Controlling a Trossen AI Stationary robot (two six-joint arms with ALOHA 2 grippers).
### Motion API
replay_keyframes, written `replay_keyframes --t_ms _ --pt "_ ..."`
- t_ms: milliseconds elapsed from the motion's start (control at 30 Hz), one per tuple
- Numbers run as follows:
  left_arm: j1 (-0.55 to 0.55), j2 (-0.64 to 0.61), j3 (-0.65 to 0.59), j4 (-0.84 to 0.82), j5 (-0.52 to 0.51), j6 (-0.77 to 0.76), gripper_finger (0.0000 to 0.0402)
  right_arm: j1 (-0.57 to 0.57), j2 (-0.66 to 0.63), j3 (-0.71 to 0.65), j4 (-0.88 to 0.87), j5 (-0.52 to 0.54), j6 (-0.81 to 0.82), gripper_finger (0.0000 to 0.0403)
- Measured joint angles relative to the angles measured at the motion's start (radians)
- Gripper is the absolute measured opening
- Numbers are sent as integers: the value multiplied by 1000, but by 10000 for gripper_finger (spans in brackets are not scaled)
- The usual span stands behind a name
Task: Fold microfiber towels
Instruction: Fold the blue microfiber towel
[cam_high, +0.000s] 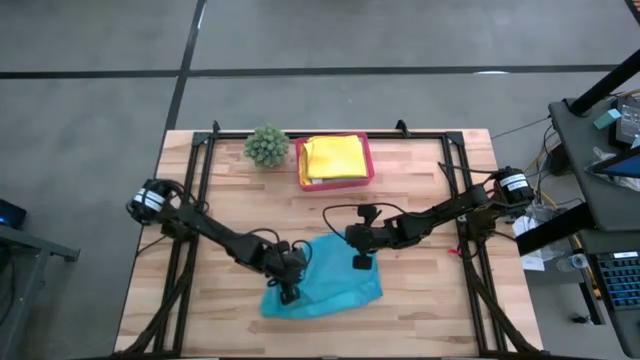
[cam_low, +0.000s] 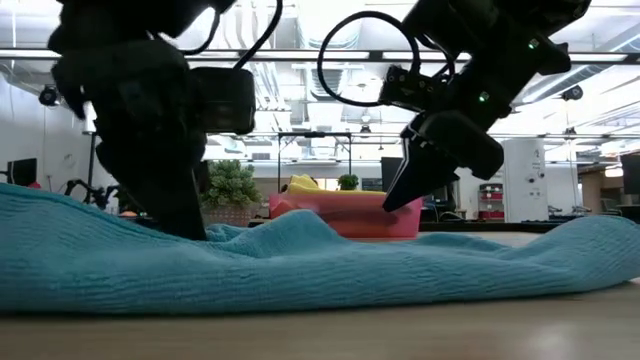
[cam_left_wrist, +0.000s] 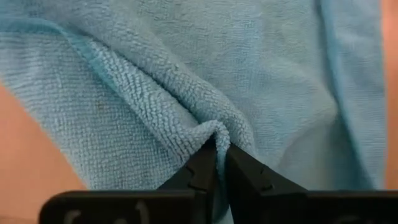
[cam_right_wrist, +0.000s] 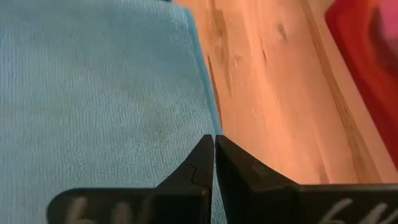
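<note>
A teal blue microfiber towel (cam_high: 330, 278) lies spread and a little rumpled on the wooden table near its front edge. My left gripper (cam_high: 290, 293) is down on the towel's left part and shut on a pucker of it. My right gripper (cam_high: 362, 262) stands shut over the towel's far right edge (cam_right_wrist: 205, 81), its tips (cam_low: 392, 203) a little above the cloth, with nothing between them. Yellow towels (cam_high: 333, 157) lie stacked in the pink tray (cam_high: 368, 165) at the far middle. My left gripper pinches a raised pucker of the teal towel (cam_left_wrist: 217, 127) between its two fingertips, close to the towel's left edge. The fingers slant down from the table's left side. The cloth gathers into creases toward the pinch, and the rest lies on the table.
A small round green plant (cam_high: 266, 146) stands left of the pink tray at the far edge. Black frame rails (cam_high: 190, 200) run along both sides of the table. Bare wood (cam_high: 420, 300) shows to the right and left of the teal towel.
</note>
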Motion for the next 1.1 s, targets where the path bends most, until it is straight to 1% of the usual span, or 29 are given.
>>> replay_keyframes --t_ms 100,333,400,500,567,633,733,767,800,833,900,1000,1100 --pt "4 -3 6 1 46 -25 35 0 0 0 21 0 -1 9" --pt "5 -29 7 8 48 -32 120 10 0 0 51 -7 15 9" --pt "6 -28 6 13 7 -32 142 20 4 -1 63 -8 30 9" --pt "6 -25 7 13 -95 -32 161 38 24 -2 81 -9 54 9" --pt "6 -23 12 -7 -132 -29 161 52 48 -3 95 -9 62 9" --pt "6 -23 35 -70 -147 -25 155 63 76 -3 100 -10 67 9" --pt "6 -23 93 -271 -148 -33 139 68 117 -3 89 -12 83 9" --pt "6 -23 111 -326 -145 -33 133 67 124 -4 84 -11 89 9" --pt "6 -22 126 -349 -140 -33 129 66 128 -3 83 -9 94 9" --pt "6 -22 141 -341 -124 -33 126 66 131 -3 80 -9 95 9" --pt "4 -22 160 -262 -78 -32 124 66 132 -3 82 -5 95 9" --pt "4 -22 174 -133 39 13 123 65 132 -3 83 -5 87 9" --pt "5 -23 186 -118 99 18 123 66 132 -3 84 -3 83 9"
